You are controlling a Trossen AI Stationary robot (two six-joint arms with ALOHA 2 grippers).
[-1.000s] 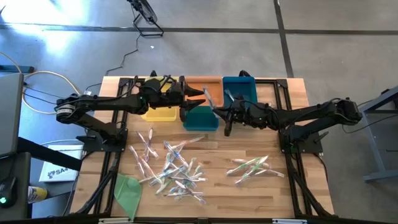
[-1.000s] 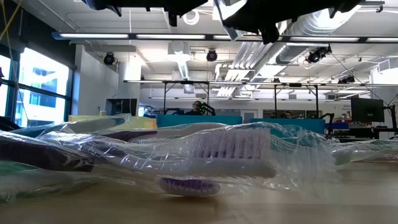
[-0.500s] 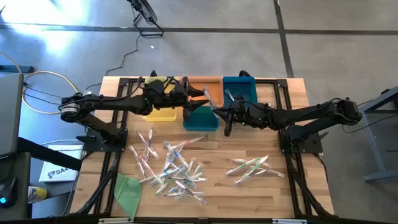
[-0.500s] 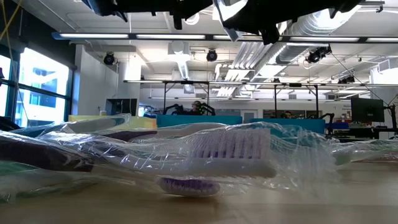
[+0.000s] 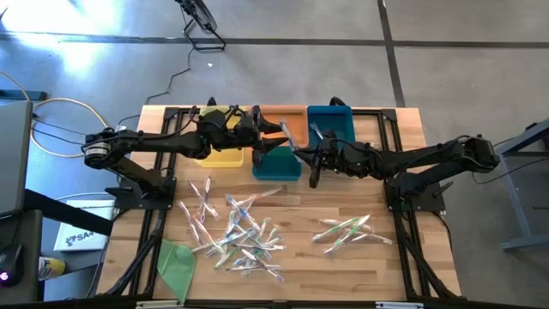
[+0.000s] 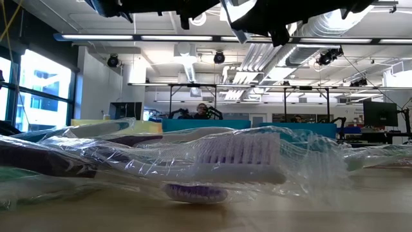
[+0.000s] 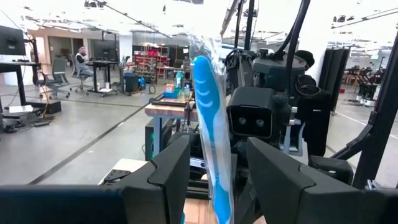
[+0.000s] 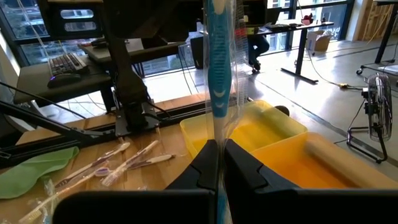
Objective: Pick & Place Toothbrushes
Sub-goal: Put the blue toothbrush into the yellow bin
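Note:
One blue toothbrush in clear wrap stands upright in the air above the bins, with my right gripper shut on it. My left gripper reaches in from the table's left and is open. Its two fingers stand on either side of that same toothbrush; I cannot tell whether they touch it. Many more wrapped toothbrushes lie flat on the wood in a large pile and a smaller one. One of them fills the low view. My right gripper pinches the toothbrush's lower part between its two shut fingers. The fingers come level from the table's right and lie across it. The toothbrush stands upright above the fingers, lifted clear of the table and bins.
Along the far edge stand a yellow bin, an orange bin and a blue bin, with a teal bin in front of the orange one. A flat green sheet lies at the near left. Bare wood shows between the two piles.

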